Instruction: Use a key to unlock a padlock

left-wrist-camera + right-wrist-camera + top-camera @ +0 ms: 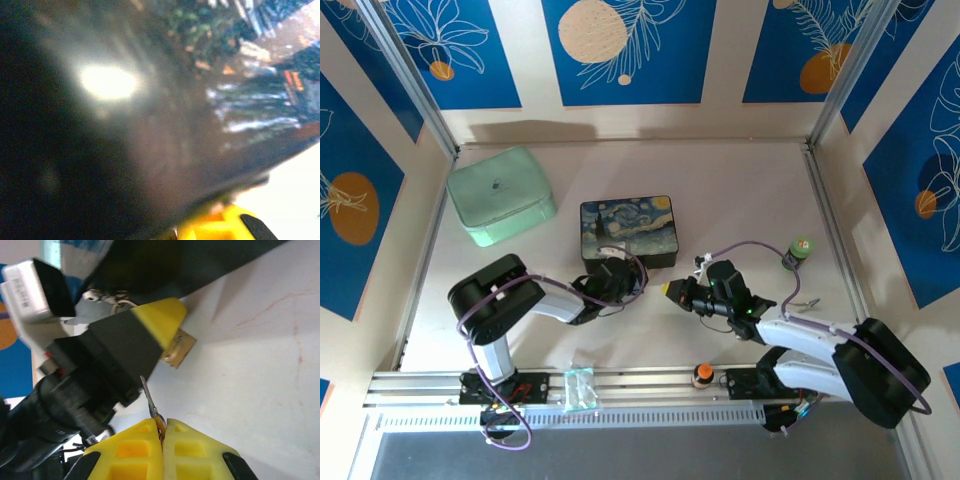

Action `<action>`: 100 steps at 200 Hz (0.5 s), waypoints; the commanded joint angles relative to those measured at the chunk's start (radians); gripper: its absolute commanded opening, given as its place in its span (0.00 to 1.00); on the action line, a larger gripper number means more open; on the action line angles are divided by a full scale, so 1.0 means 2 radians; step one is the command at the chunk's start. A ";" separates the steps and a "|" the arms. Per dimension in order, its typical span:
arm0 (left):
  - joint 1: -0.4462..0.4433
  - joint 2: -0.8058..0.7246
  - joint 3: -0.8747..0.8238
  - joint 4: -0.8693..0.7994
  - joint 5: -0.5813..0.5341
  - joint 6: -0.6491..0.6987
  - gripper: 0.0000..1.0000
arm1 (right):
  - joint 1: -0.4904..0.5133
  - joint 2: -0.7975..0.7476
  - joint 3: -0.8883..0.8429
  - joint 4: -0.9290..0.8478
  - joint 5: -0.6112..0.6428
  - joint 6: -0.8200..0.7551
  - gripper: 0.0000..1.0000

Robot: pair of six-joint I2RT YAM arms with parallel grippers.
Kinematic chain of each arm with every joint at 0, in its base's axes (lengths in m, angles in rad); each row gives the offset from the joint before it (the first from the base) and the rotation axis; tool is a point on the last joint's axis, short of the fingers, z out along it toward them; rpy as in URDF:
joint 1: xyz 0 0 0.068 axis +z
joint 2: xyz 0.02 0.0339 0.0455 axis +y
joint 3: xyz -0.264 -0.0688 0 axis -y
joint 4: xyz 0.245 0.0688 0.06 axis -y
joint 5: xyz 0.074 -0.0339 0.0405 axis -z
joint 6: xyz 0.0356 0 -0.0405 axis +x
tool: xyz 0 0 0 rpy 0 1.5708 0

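I see the padlock [179,351] just near of the starry-night tin [627,228], close to the middle of the desk [260,370]. Only a brass corner of its body shows, tucked under the yellow tip of my left fingers [160,320]. I cannot tell whether it rests on the desk or hangs just above it. One of those fingers is side on to me and the other is hidden, so I cannot tell whether they have closed on the padlock or how wide they stand.

The key [148,396] is just right of the padlock and apart from it. Its thin silver blade points at the black side of the left finger. My right fingers [132,447] are pressed flat together with the key pinched between their tips.

Farther out, a mint-green case [500,195] lies far left. A small green-capped jar [801,250] stands to the right, with bent silver wire loops [807,303] just near of it.
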 commanded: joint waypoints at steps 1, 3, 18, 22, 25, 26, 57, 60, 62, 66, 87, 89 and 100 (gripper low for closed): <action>0.001 0.000 -0.023 0.059 0.085 -0.107 0.05 | -0.018 0.036 -0.020 0.089 -0.047 0.042 0.00; 0.002 0.000 -0.024 0.064 0.086 -0.112 0.05 | -0.019 0.040 -0.022 0.096 -0.049 0.045 0.00; 0.006 -0.002 -0.026 0.086 0.093 -0.140 0.03 | -0.022 0.061 -0.025 0.130 -0.061 0.057 0.00; 0.006 -0.005 -0.026 0.085 0.092 -0.145 0.03 | -0.021 0.064 -0.023 0.131 -0.063 0.057 0.00; 0.006 -0.006 -0.025 0.083 0.091 -0.148 0.02 | -0.020 0.068 -0.020 0.131 -0.065 0.057 0.00; 0.006 -0.008 -0.025 0.082 0.091 -0.150 0.02 | -0.020 0.069 -0.020 0.131 -0.065 0.056 0.00; 0.005 -0.048 -0.029 0.070 0.074 -0.161 0.00 | -0.003 0.101 -0.019 0.181 -0.058 0.075 0.00; 0.005 -0.053 -0.029 0.063 0.069 -0.160 0.00 | -0.004 0.105 -0.021 0.192 -0.057 0.078 0.00; 0.005 -0.057 -0.028 0.058 0.066 -0.160 0.00 | -0.004 0.107 -0.024 0.199 -0.056 0.081 0.00; 0.005 -0.063 -0.029 0.053 0.061 -0.157 0.00 | -0.004 0.111 -0.028 0.212 -0.056 0.084 0.00; 0.008 -0.083 -0.025 0.034 0.057 -0.147 0.00 | -0.008 0.130 -0.027 0.244 -0.065 0.083 0.00; 0.008 -0.084 -0.025 0.031 0.057 -0.147 0.00 | -0.008 0.132 -0.026 0.246 -0.066 0.083 0.00; 0.008 -0.088 -0.021 0.025 0.057 -0.148 0.00 | -0.004 0.146 -0.024 0.271 -0.071 0.088 0.00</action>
